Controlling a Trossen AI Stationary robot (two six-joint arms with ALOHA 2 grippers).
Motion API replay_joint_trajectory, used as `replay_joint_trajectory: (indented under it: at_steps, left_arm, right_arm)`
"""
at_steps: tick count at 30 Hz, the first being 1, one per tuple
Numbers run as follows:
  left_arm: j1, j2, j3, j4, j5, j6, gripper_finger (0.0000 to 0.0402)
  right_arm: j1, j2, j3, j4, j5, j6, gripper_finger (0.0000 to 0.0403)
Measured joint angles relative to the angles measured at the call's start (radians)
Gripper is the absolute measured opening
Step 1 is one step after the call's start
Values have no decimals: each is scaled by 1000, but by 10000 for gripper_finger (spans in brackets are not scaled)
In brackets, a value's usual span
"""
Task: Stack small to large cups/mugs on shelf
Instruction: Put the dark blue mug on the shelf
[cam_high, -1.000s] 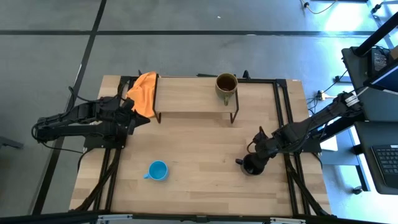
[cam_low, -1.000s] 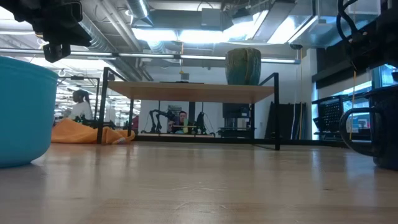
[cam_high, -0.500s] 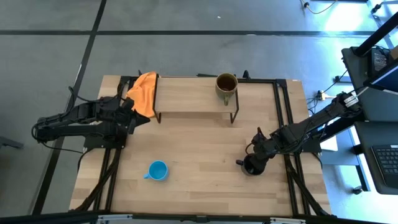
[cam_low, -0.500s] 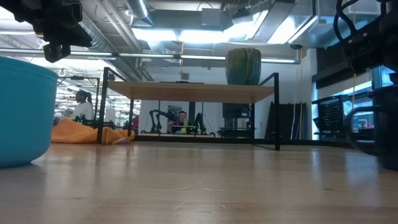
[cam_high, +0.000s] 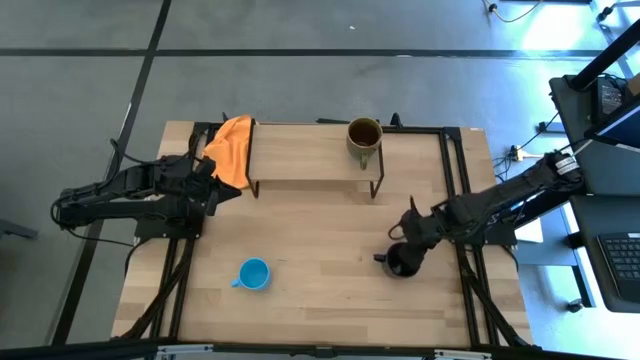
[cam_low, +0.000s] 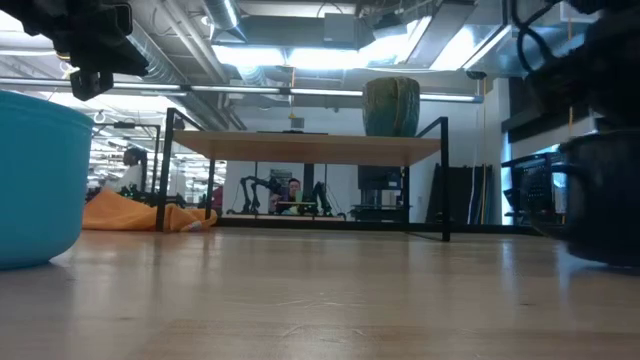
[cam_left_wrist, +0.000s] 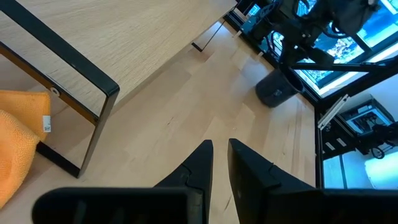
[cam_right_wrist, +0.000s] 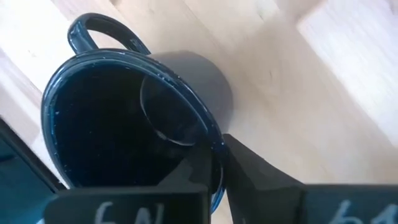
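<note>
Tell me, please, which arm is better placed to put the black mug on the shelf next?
The right: its gripper is already pinching the black mug's rim. The left gripper waits by the orange cloth, far from that mug.

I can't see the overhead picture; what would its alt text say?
Seen from above, the right gripper pinches the rim of a black mug on a wooden table. An olive-brown mug stands on a low shelf beside an orange cloth; a small blue mug sits near the front, and the left gripper waits by the cloth.
</note>
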Motion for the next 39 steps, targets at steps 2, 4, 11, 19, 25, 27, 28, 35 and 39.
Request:
replay_joint_trajectory:
  at_steps: [2, 4, 11, 19, 25, 27, 28, 35, 39]
  left_arm:
    - [0, 0, 0, 0, 0, 0, 43]
    - [0, 0, 0, 0, 0, 0, 43]
    - [0, 0, 0, 0, -5, 1, 43]
    - [0, 0, 0, 0, -7, 1, 43]
    - [0, 0, 0, 0, -18, 1, 43]
    - [0, 0, 0, 0, -27, 1, 43]
    - [0, 0, 0, 0, -30, 1, 43]
    - [0, 0, 0, 0, -34, 1, 43]
    - [0, 0, 0, 0, -34, 1, 43]
  right_arm:
    - [-37, 0, 0, 22, -17, -44, 22]
    - [-75, 0, 0, 40, -41, -94, 22]
    - [-217, 24, 73, 57, -63, -286, 22]
    - [-334, 167, 312, 24, -66, -452, 22]
    - [-393, 331, 513, -62, -121, -537, 22]
    - [-408, 372, 578, -59, -138, -555, 22]
    - [-415, 391, 612, -61, -146, -560, 22]
    - [-463, 516, 882, -90, -153, -595, 22]
    - [-475, 609, 1047, -164, -116, -618, 22]
